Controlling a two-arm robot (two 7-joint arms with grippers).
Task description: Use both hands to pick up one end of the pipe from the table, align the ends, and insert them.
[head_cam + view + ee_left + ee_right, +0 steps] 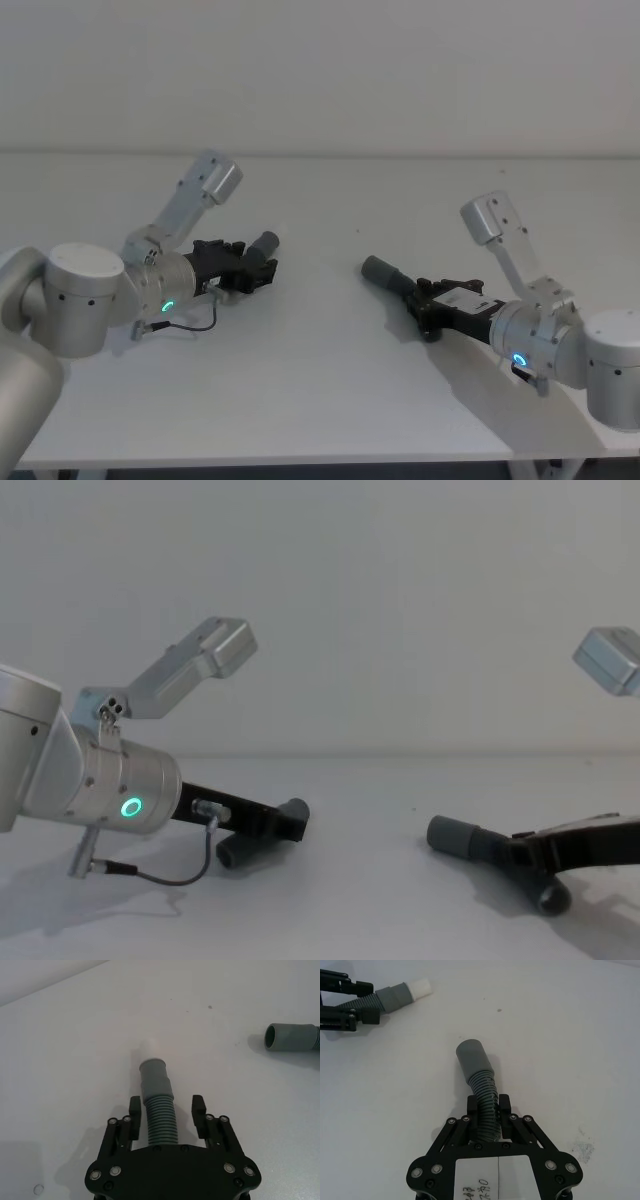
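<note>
Ribbed plastic pipe (486, 1096), smooth cuff (473, 1058), matt white table (570, 1035)

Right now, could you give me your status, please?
Left hand open astride spigot-ended grey ribbed hose. Right hand shut on socket-ended grey ribbed hose. Hoses apart, not joined.

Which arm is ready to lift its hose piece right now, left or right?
Right. The right gripper is shut on its ribbed hose piece; the left gripper straddles the spigot piece, fingers apart from it.
</note>
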